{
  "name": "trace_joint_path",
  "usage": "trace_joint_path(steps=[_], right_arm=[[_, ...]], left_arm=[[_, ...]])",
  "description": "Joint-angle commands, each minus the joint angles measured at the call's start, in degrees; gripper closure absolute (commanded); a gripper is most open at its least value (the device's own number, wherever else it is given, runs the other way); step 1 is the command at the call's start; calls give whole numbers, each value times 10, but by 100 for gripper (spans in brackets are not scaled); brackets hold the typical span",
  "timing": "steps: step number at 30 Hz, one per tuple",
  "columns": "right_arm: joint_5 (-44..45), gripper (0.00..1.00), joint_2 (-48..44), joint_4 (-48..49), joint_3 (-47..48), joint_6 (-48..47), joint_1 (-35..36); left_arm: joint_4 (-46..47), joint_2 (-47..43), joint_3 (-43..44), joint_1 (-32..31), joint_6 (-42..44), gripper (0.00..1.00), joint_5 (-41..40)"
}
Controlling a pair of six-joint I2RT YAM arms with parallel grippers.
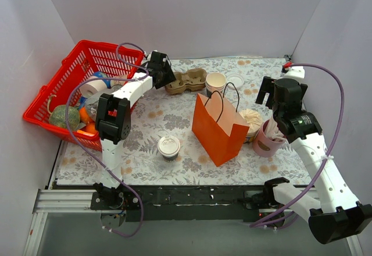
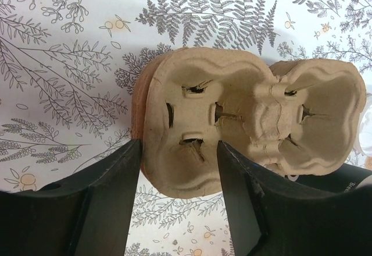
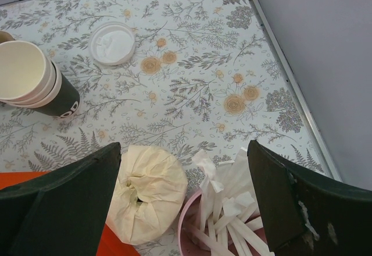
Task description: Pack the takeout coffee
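While takeout coffee (image 1: 168,147) stands lidded — basket (image 1: 75,46) holds produce (image 1: 63,116).

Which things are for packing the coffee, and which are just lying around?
For the job: takeout coffee; cup carrier; probably the orange bag.
Just lying about: red basket; lidless cups; loose lid; pink cup; wrapped bundle.

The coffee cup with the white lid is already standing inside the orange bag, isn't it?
Not inside. The lidded coffee cup stands on the table beside the orange paper bag, apart from it. The top external view shows this.
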Motion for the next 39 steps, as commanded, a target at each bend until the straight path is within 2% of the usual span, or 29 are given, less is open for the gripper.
trace_joint_path(steps=[1,5,11,15,21,24,26,32,39], right_arm=[[6,3,-3,30,-2,-3,-2],[5,3,-4,33,-3,-4,-2],[-2,4,3,35,-4,-5,-2],[-9,4,4,37,-5,-5,-2],[-13,4,4,39,-6,-7,-2],[-15,4,3,42,-7,-9,-2],[-14,5,1,43,-8,-9,-3],[-13,4,-7,49,-12,-10,-3],[-29,5,-22,67,-14,-22,-2]], left_arm=[[-12,1,20,5,-9,49,15],[-11,-7,22,5,-10,55,8],[-16,-14,26,5,-7,55,3],[-9,-14,26,5,-11,66,18],[4,-22,24,5,-20,72,36],[13,-28,16,5,-26,84,32],[17,-29,13,5,-27,100,34],[33,-48,1,5,-30,100,35],[98,-138,-60,5,-17,100,21]])
